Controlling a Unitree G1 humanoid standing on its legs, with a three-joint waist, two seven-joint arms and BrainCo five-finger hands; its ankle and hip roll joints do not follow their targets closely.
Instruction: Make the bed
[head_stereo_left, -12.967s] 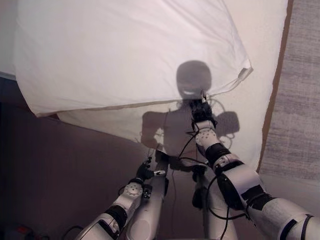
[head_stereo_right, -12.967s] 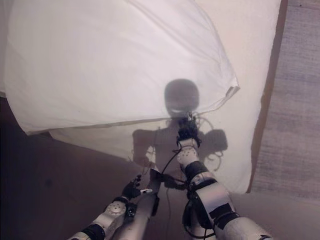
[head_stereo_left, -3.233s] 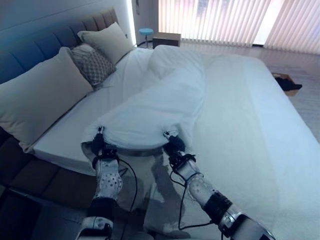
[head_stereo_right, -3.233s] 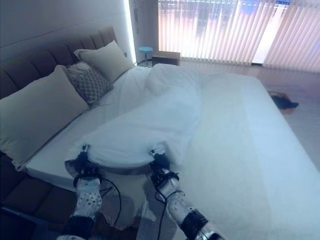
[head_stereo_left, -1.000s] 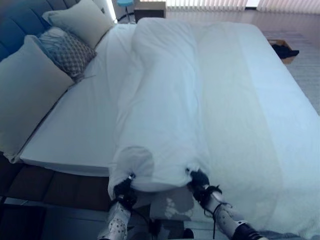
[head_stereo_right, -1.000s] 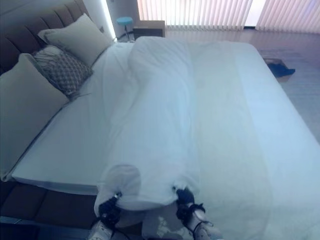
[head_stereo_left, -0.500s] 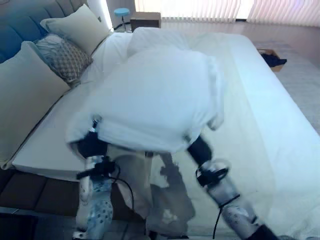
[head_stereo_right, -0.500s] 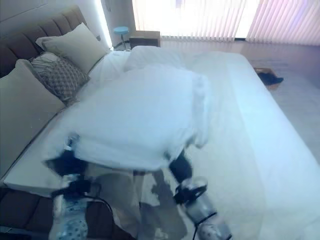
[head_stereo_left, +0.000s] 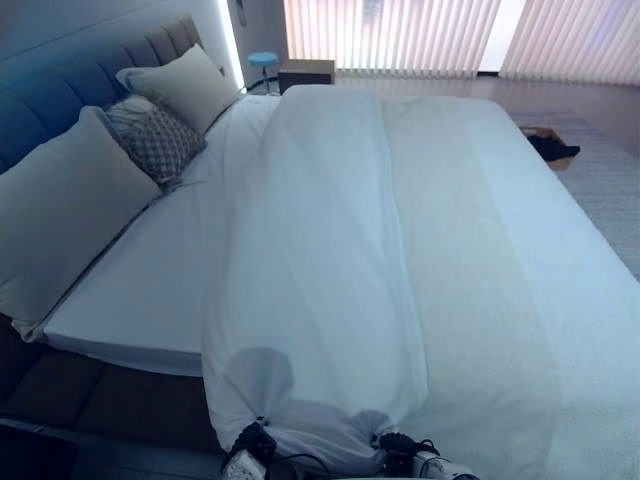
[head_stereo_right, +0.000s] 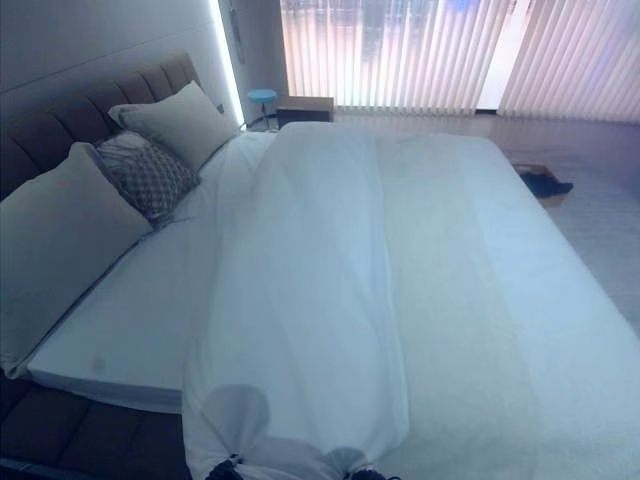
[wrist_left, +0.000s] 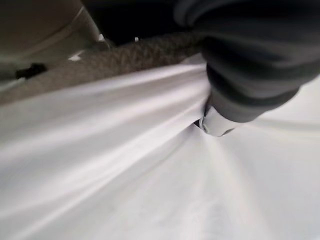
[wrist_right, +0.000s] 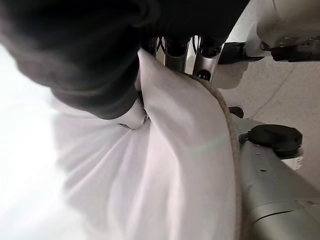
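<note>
A white duvet (head_stereo_left: 320, 250) lies as a long doubled strip down the middle of the bed, from the far end to the near edge, where it hangs over. My left hand (head_stereo_left: 252, 441) and right hand (head_stereo_left: 399, 453) sit low at that near edge, a shoulder's width apart, each shut on a bunched corner of the duvet. In the left wrist view the cloth (wrist_left: 125, 165) fans out taut from the pinch of my left hand (wrist_left: 216, 120). The right wrist view shows the duvet (wrist_right: 170, 165) gathered under my right hand's fingers (wrist_right: 200, 55).
The bare white sheet (head_stereo_left: 150, 270) shows left of the duvet and a paler cover (head_stereo_left: 500, 280) lies to its right. A large pillow (head_stereo_left: 60, 225), a patterned cushion (head_stereo_left: 155, 140) and a second pillow (head_stereo_left: 185, 85) lean on the headboard (head_stereo_left: 60, 85). A blue stool (head_stereo_left: 263, 61) and nightstand (head_stereo_left: 306, 72) stand beyond.
Half a second ago both hands held the duvet raised and billowing over the bed. Now they are down at the near edge and the duvet lies flat and stretched out.
</note>
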